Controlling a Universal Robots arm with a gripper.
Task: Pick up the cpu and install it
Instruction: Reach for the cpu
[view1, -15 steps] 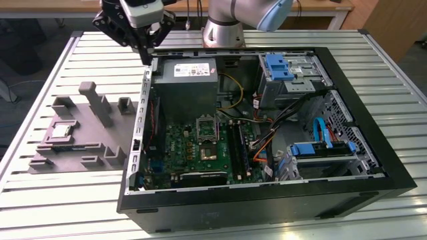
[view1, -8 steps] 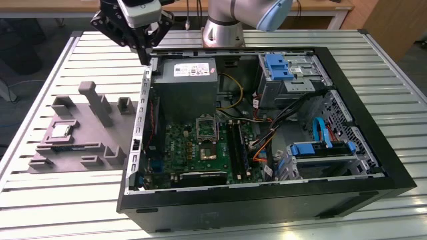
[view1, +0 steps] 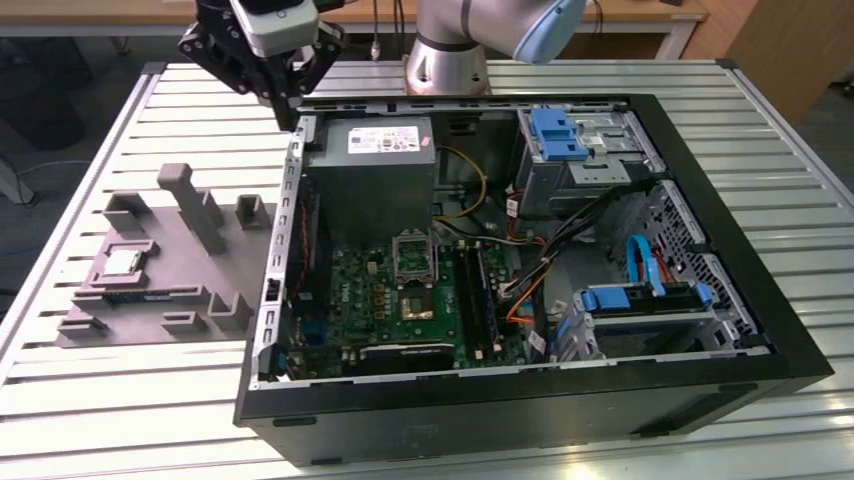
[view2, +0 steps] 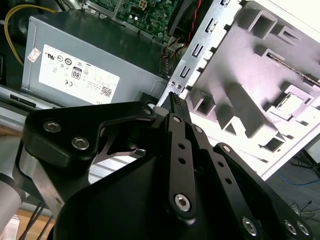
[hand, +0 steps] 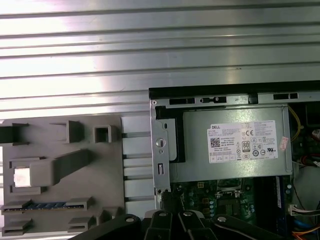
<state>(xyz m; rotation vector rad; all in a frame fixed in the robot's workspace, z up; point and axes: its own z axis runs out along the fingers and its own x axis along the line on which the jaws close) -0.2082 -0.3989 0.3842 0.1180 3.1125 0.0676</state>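
Nearest in the exterior view is the black front wall of the open computer case (view1: 534, 410), lying on its side on the slatted metal tabletop (view1: 134, 400). Inside it the green motherboard (view1: 387, 290) lies flat at lower centre, with a metal-framed socket (view1: 414, 252) in its middle. To the exterior view's right are orange, black and blue cables and 2 drive cages with blue plastic latches (view1: 627, 298) (view1: 557, 133). At the exterior view's left, just beside the case, the grey plastic tray (view1: 200, 300) rests on the tabletop. The cpu (view1: 124, 262) lies flat in a square recess of that tray, its pale silvery top up; the first wrist view shows it too (hand: 22, 176). Further back, the grey power supply (view1: 380, 165) fills the case's far left corner. It carries 1 white label (hand: 242, 141) printed with black text, round marks and a barcode, and a small pink sticker (hand: 284, 143) beside it. Above that corner, in the upper left of the exterior view, the black tool (view1: 284, 112) hangs with its fingers closed together and nothing between them, tips just over the case wall, well apart from the cpu. Behind it stands the arm's silver base (view1: 447, 65).
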